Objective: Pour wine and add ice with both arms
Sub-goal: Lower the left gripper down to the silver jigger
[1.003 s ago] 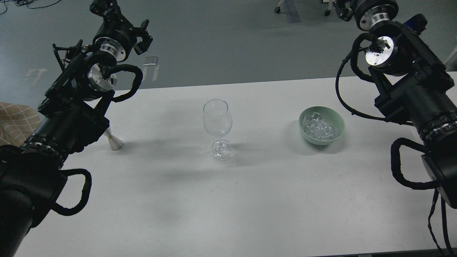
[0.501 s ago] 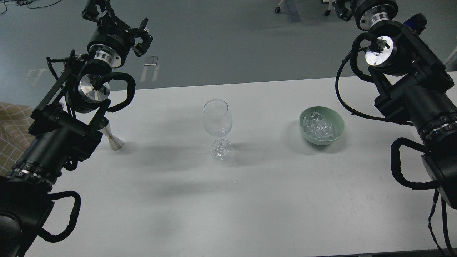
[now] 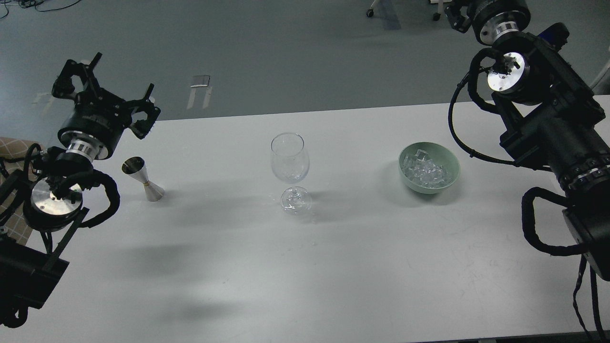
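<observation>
A long white table fills most of the head view, with grey floor beyond its far edge. At the table's centre stands a clear, empty stemmed wine glass, upright on its round foot. To the right of the glass, well apart from it, sits a pale green round bowl holding a heap of small clear ice cubes (the ice lies wholly inside the bowl, below its rim). To the left of the glass, about as far away on the other side, a small silver metal double-cone jigger leans slightly on the table top.

The left black jointed arm enters from the left edge, with a silver round joint cap and looped black cable showing. Its black clawed left gripper hovers above the table's far left corner, up and to the left of the jigger, touching nothing; its fingers are spread wide with nothing between them.

The right black jointed arm comes in from the right edge and rises toward the top right corner, above and to the right of the bowl. Only a small dark piece of the right gripper shows at the top edge, so whether its fingers are apart or together cannot be made out.
</observation>
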Motion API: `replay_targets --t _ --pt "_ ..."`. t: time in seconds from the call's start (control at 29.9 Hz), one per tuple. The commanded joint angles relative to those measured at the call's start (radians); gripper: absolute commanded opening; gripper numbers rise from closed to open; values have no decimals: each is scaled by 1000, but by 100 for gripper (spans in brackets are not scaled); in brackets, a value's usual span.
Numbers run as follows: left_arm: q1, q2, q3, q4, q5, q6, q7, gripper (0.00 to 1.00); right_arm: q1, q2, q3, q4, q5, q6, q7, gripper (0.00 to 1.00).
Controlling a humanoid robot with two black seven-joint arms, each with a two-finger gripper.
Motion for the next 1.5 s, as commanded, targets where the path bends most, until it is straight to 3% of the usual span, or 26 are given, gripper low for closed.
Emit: replay_targets --t 0.0,0.3,0.57,0.9,1.04,1.47 --pt "140 -27 -82 -83 0 1 7 98 6 1 -1 -6 0 0 0 100" --pt "361 -97 -162 -95 1 -47 -4 98 -3 -1 -2 -6 -2 0 -2 100" --pt "448 -205 -194 -87 1 -71 7 93 3 -1 -2 -6 -2 -1 -3 100" --pt "439 -291 -199 26 11 -82 3 92 4 -19 -53 -6 -2 -17 -5 100" --pt "384 -299 -199 136 14 -93 6 92 6 -21 -62 -6 -2 -20 -5 100" --pt "252 -332 -187 332 14 -154 9 93 1 -24 -62 -6 -2 -37 -5 100"
